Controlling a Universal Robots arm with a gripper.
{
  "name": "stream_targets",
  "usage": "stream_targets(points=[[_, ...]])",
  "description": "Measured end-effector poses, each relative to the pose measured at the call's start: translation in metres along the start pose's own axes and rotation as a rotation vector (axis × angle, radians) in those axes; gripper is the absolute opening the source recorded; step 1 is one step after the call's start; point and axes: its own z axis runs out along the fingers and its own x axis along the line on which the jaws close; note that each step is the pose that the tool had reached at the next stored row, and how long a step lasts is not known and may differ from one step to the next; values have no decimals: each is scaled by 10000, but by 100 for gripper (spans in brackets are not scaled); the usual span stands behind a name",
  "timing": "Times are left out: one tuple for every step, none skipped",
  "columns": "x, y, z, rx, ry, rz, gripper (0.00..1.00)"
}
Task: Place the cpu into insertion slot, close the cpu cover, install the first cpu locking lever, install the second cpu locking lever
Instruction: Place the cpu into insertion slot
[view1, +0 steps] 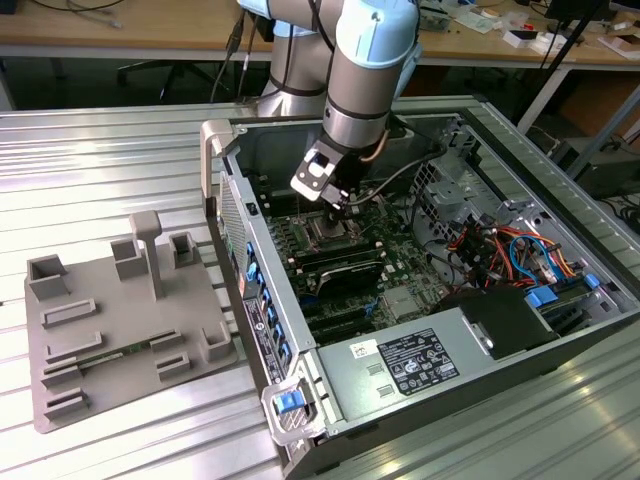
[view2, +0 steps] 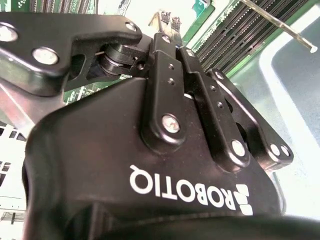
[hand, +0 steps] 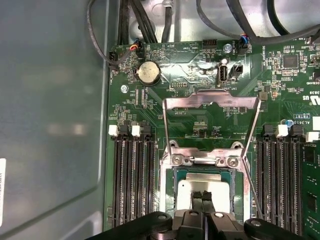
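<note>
**Exterior view.** The gripper (view1: 343, 210) reaches into the open computer case (view1: 232, 210) and hangs directly over the insertion slot (view1: 328, 233) on the motherboard. A grey fixture tray (view1: 110, 330) lies at nine o'clock of the case, close beside it. The wider setting is given here, but the seating of the chip cannot be judged.

**First wrist view.** The cpu (hand: 220, 192) is found lying flat within the insertion slot (hand: 169, 197), so placement is judged done or nearly so. The gripper (hand: 202, 197) has its fingers pressed together at the cpu's top face, and contact cannot be confirmed. The cpu cover (hand: 210, 98) stands open between the memory slots (hand: 132, 175). Closing it is judged outstanding, as are both levers.

**Second wrist view.** The gripper (view2: 169, 24) is shown from behind, fingers together. A thin silver rod (view2: 280, 24) is noted beyond it. Whether it is a locking lever cannot be told.
</note>
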Motion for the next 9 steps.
stream_targets(points=[[-4, 0, 8, 2, 2, 0, 11], [-5, -1, 14, 3, 3, 1, 11], [-6, -1, 20, 6, 4, 1, 11], [-8, -2, 27, 10, 1, 0, 11], [-10, -2, 29, 11, 2, 0, 11], [-11, -2, 27, 10, 2, 0, 11], [-10, 0, 10, 9, 3, 0, 11], [-10, 1, -10, 10, 3, 0, 11], [-10, 3, -32, 10, 3, 1, 11]])
